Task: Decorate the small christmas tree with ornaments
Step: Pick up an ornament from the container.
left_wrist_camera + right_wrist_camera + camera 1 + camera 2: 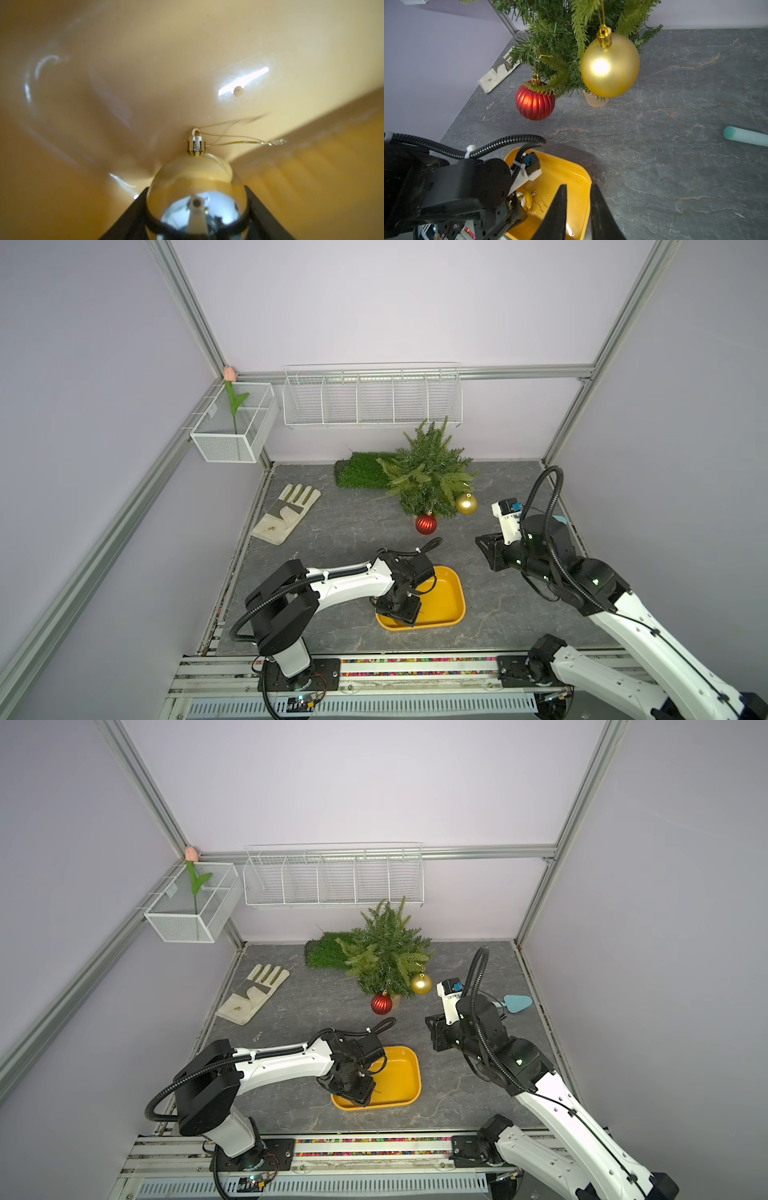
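The small christmas tree (428, 472) (386, 952) stands at the back of the table in a beige pot (596, 100). Two ornaments hang on its lower front branches: a ribbed red one (426, 524) (535, 101) and a gold one (466, 504) (610, 66). The mirror-like silver ornament (196, 191) (527, 200) lies in the yellow tray (453, 589) (571, 172). My left gripper (197, 188) (401, 610) reaches down into the tray, its black fingers pressed against both sides of the ball. The ball's cap and gold hanger thread point away from the gripper. My right gripper (578, 186) (482, 541) hovers right of the tray, jaws slightly apart and empty.
A work glove (286, 512) lies at the left, and a green turf roll (361, 472) lies behind the tree. A light blue trowel (517, 1003) (745, 136) rests near the right edge. On the walls hang a wire basket (372, 398) and a mesh box (232, 423) holding a tulip.
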### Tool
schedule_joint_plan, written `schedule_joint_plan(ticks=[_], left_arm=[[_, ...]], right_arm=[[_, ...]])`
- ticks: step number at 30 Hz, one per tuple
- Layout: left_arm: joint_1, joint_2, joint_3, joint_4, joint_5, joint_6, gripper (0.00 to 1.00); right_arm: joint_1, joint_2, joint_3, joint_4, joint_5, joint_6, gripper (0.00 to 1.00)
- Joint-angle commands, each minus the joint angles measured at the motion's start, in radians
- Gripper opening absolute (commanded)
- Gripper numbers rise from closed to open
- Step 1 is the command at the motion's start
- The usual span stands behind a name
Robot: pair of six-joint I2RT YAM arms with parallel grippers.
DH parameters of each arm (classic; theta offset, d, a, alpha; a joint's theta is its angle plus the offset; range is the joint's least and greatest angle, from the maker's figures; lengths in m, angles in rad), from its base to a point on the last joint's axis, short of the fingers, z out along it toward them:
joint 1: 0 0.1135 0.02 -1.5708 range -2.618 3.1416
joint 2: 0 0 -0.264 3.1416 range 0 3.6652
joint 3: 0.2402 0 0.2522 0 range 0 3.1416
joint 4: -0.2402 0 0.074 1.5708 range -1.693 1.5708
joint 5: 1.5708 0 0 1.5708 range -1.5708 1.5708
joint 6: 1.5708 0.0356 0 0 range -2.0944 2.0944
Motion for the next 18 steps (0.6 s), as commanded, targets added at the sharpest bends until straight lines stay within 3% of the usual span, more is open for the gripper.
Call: schedule_joint_plan(ticks=[1, 10, 18], left_arm=[[-0.008, -0.006, 0.045, -0.017, -0.012, -0.002, 0.60], [-0.007, -0.100, 0.141, -0.080, -0.094, 0.035, 0.54], [0.004, -0.298, 0.241, -0.092, -0.207, 0.173, 0.50]], right_arm=[[-0.009, -0.019, -0.015, -0.014, -0.006, -0.011, 0.24], [-0.011, -0.022, 0.013, -0.029, -0.001, -0.021, 0.24], [-0.011, -0.025, 0.052, -0.001, -0.052, -0.032, 0.25]])
